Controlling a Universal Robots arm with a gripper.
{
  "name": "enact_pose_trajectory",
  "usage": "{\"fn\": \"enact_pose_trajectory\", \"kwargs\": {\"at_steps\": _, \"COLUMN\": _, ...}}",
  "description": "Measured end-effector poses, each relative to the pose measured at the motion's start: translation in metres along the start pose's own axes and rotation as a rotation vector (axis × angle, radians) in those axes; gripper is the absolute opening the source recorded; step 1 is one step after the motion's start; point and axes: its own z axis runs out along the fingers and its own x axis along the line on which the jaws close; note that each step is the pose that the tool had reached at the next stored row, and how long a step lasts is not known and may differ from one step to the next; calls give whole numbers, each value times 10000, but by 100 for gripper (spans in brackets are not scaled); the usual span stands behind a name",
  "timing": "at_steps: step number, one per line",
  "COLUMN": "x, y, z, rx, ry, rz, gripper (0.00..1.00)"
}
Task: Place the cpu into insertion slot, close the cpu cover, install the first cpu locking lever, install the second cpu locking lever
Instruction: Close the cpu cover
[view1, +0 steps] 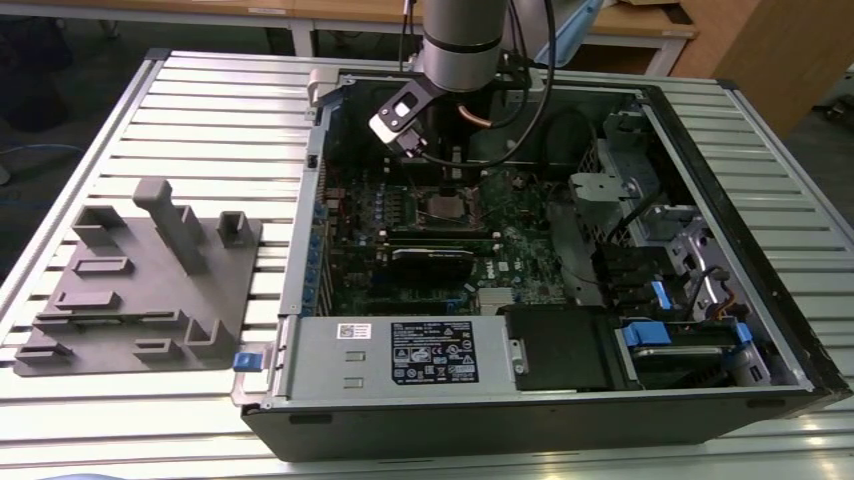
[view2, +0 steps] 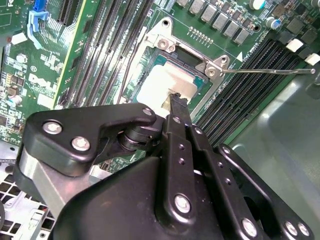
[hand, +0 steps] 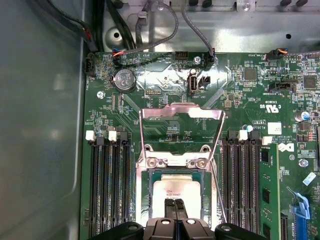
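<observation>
Cpu (hand: 172, 190) beneath hand (hand: 175, 202) (in insertion slot (hand: 172, 175))

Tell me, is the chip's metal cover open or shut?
Open: the cpu cover lies swung back from the insertion slot, leaving the cpu bare.

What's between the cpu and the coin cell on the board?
The open cpu cover sits between cpu and coin cell, in the first wrist view.

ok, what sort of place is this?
Probably a robotics lab or workshop bench: an opened PC tower lies on a slotted aluminium table, a grey parts fixture beside it, and a robot arm reaches into the case.
</observation>
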Motion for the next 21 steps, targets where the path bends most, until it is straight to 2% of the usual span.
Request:
{"fn": "enact_pose_trajectory", "kwargs": {"at_steps": 13, "x": 0, "y": 1, "z": -18, "rx": 0, "ry": -6, "rz": 0, "gripper": 11}}
{"fn": "enact_pose_trajectory", "kwargs": {"at_steps": 17, "x": 0, "y": 5, "z": -85, "rx": -1, "ry": -5, "rz": 0, "gripper": 11}}
{"fn": "enact_pose_trajectory", "kwargs": {"at_steps": 21, "x": 0, "y": 12, "z": -200, "rx": 0, "ry": -6, "rz": 0, "gripper": 11}}
